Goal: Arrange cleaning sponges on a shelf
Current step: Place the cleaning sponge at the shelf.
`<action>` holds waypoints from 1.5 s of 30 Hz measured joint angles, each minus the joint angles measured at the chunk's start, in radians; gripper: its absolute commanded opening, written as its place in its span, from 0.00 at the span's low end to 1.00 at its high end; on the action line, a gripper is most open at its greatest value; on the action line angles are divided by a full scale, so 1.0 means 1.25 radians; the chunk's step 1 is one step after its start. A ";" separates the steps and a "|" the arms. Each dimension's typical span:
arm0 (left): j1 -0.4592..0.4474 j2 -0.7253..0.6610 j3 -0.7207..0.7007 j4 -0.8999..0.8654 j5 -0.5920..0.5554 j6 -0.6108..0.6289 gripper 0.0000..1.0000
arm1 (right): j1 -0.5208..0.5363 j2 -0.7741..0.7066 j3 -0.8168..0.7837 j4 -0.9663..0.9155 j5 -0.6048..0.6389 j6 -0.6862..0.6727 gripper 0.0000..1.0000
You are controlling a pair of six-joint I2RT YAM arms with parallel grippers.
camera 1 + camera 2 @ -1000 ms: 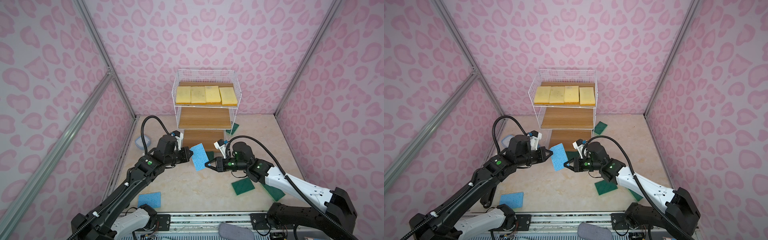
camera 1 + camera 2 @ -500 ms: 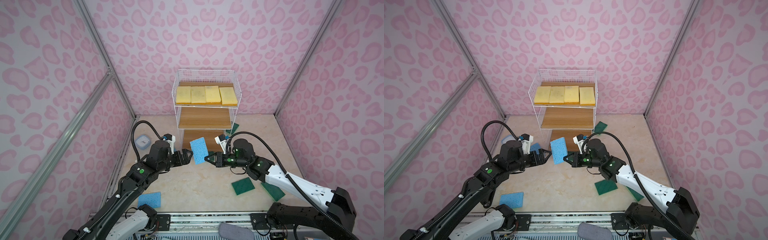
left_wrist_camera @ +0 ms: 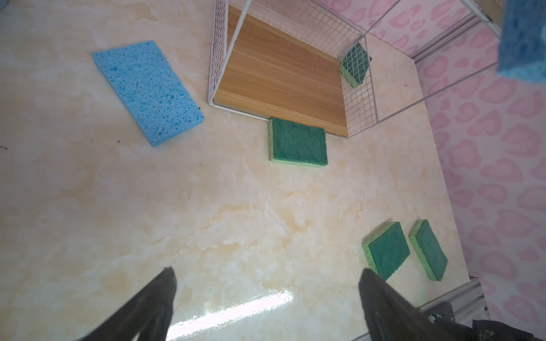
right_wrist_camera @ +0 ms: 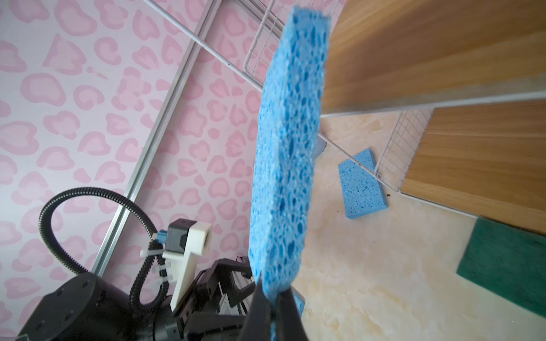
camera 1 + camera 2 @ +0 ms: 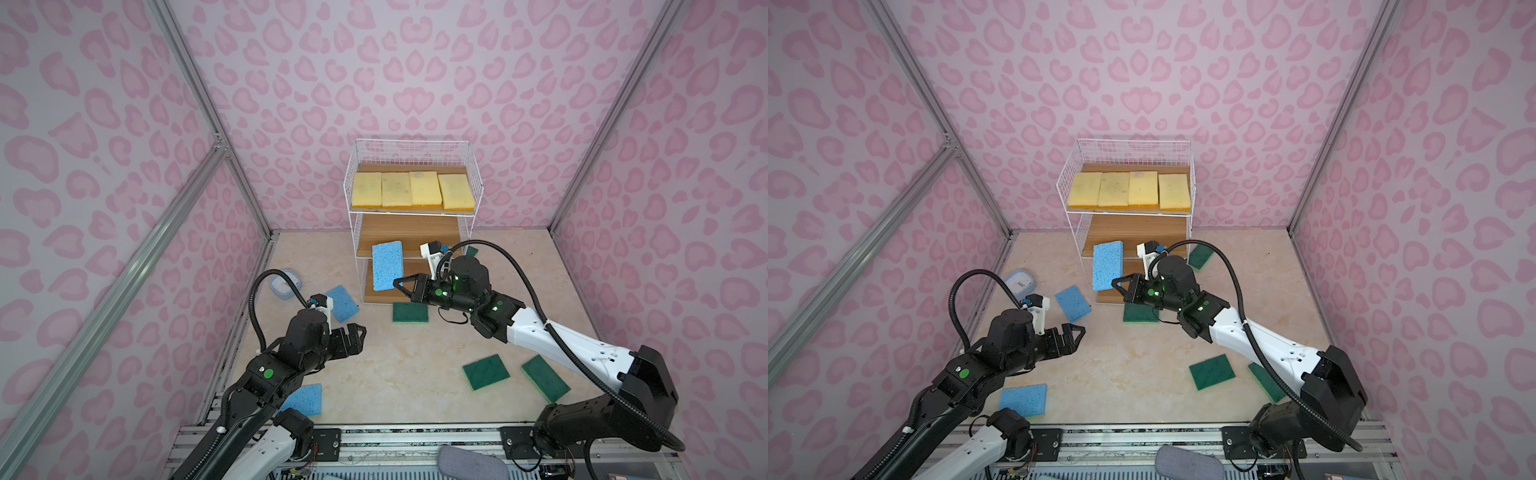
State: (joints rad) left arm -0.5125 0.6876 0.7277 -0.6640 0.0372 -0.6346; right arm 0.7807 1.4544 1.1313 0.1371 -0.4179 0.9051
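The shelf is a white wire rack with wooden boards at the back wall. Several pale yellow sponges lie in a row on its top board. My right gripper is shut on the lower edge of a light blue sponge, held upright before the shelf's left front; the right wrist view shows the sponge pinched thin between the fingers. My left gripper hangs open and empty over the floor, front left. Two more blue sponges and several green sponges lie on the floor.
A small light-blue clock sits by the left wall. One green sponge lies behind the shelf's right side, another at the front right. In the left wrist view a green sponge touches the bottom board's front edge.
The left gripper let go of the blue sponge, opened, and pulled back toward the front left. The right gripper shut on the sponge and raised it toward the shelf.
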 measured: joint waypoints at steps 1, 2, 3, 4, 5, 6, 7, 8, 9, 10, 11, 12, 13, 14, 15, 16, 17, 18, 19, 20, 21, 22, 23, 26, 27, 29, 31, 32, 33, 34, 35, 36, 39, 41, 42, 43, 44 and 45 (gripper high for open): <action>0.000 -0.004 -0.006 -0.002 0.000 0.001 0.98 | 0.000 0.018 0.019 -0.001 0.000 0.000 0.02; 0.000 -0.007 -0.012 -0.003 0.000 0.003 0.98 | 0.000 0.034 0.036 -0.001 0.000 0.000 0.02; 0.000 -0.009 -0.017 -0.005 0.000 0.005 0.98 | -0.002 0.049 0.052 -0.002 0.000 0.002 0.02; 0.000 -0.011 -0.022 -0.006 0.000 0.005 0.98 | -0.004 0.062 0.069 -0.002 0.001 0.003 0.02; 0.000 -0.012 -0.027 -0.007 0.001 0.007 0.98 | -0.007 0.074 0.083 -0.001 0.002 0.003 0.02; 0.000 -0.012 -0.029 -0.008 0.001 0.008 0.98 | -0.010 0.083 0.095 -0.001 0.002 0.008 0.02; 0.000 -0.012 -0.031 -0.009 0.005 0.008 0.98 | -0.014 0.094 0.107 -0.001 0.003 0.015 0.02; 0.000 -0.012 -0.033 -0.008 0.007 0.010 0.98 | -0.019 0.104 0.118 -0.001 0.008 0.016 0.02; 0.000 -0.012 -0.034 -0.008 0.009 0.012 0.98 | -0.023 0.113 0.128 -0.001 0.008 0.017 0.02; 0.000 -0.012 -0.035 -0.008 0.013 0.013 0.97 | -0.028 0.124 0.138 -0.001 0.008 0.022 0.02; 0.000 -0.011 -0.036 -0.006 0.014 0.014 0.98 | -0.033 0.135 0.147 -0.002 0.008 0.025 0.02; 0.000 -0.009 -0.037 -0.005 0.015 0.014 0.97 | -0.037 0.143 0.154 -0.002 0.008 0.028 0.03; 0.000 -0.008 -0.038 -0.005 0.015 0.016 0.97 | -0.042 0.152 0.161 -0.001 0.007 0.036 0.03; 0.000 -0.004 -0.039 -0.004 0.015 0.020 0.97 | -0.046 0.161 0.168 -0.001 0.004 0.037 0.03; 0.000 -0.002 -0.040 -0.004 0.015 0.020 0.97 | -0.050 0.170 0.176 -0.002 -0.002 0.042 0.03; 0.000 -0.001 -0.041 -0.002 0.016 0.020 0.97 | -0.055 0.180 0.187 -0.003 -0.004 0.045 0.03; 0.000 -0.001 -0.042 0.000 0.016 0.020 0.97 | -0.059 0.189 0.198 -0.005 -0.008 0.048 0.03; 0.000 -0.001 -0.042 0.001 0.016 0.020 0.97 | -0.063 0.198 0.210 -0.008 -0.013 0.049 0.04; 0.000 0.000 -0.043 0.003 0.016 0.022 0.97 | -0.067 0.208 0.225 -0.012 -0.020 0.049 0.04; 0.000 0.001 -0.043 0.004 0.016 0.026 0.97 | -0.072 0.215 0.240 -0.016 -0.023 0.048 0.05; 0.000 0.002 -0.043 0.004 0.016 0.026 0.97 | -0.076 0.222 0.253 -0.024 -0.027 0.048 0.05; 0.000 0.002 -0.043 0.004 0.016 0.026 0.97 | -0.080 0.226 0.264 -0.030 -0.033 0.047 0.05; 0.000 0.001 -0.043 0.004 0.016 0.026 0.97 | -0.085 0.230 0.273 -0.037 -0.042 0.047 0.06; 0.000 0.000 -0.045 0.005 0.015 0.026 0.97 | -0.096 0.250 0.316 -0.066 -0.049 0.044 0.08; 0.000 0.000 -0.045 0.005 0.015 0.026 0.97 | -0.100 0.258 0.331 -0.073 -0.057 0.042 0.09; 0.000 0.001 -0.045 0.005 0.015 0.026 0.97 | -0.104 0.276 0.358 -0.090 -0.067 0.041 0.10; 0.000 0.002 -0.045 0.005 0.015 0.026 0.97 | -0.106 0.295 0.384 -0.108 -0.080 0.038 0.10; 0.000 0.002 -0.045 0.005 0.015 0.026 0.97 | -0.107 0.305 0.396 -0.117 -0.088 0.036 0.10; 0.000 0.002 -0.045 0.005 0.015 0.026 0.97 | -0.107 0.314 0.408 -0.125 -0.090 0.035 0.10; 0.000 0.002 -0.045 0.005 0.015 0.026 0.97 | -0.107 0.322 0.417 -0.131 -0.091 0.034 0.10; 0.000 0.002 -0.045 0.005 0.015 0.026 0.97 | -0.107 0.330 0.427 -0.137 -0.092 0.033 0.11; 0.000 0.002 -0.045 0.005 0.015 0.026 0.97 | -0.107 0.337 0.435 -0.144 -0.094 0.032 0.12; 0.000 0.002 -0.045 0.005 0.015 0.026 0.97 | -0.107 0.357 0.456 -0.161 -0.100 0.029 0.23; 0.000 0.002 -0.045 0.005 0.015 0.026 0.97 | -0.108 0.363 0.461 -0.172 -0.102 0.027 0.36; 0.000 0.002 -0.045 0.005 0.014 0.026 0.97 | -0.108 0.364 0.462 -0.175 -0.103 0.026 0.42; 0.000 0.002 -0.045 0.005 0.014 0.026 0.97 | -0.108 0.364 0.462 -0.179 -0.103 0.026 0.48; 0.000 0.003 -0.045 0.005 0.014 0.026 0.97 | -0.108 0.364 0.462 -0.182 -0.103 0.023 0.55; 0.000 0.006 -0.045 0.005 0.013 0.026 0.97 | -0.108 0.364 0.462 -0.186 -0.103 0.021 0.59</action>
State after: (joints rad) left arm -0.5125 0.6949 0.6716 -0.6582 0.0540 -0.6025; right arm 0.6453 1.9099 1.7092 -0.0956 -0.5465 0.9310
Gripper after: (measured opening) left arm 0.972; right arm 0.503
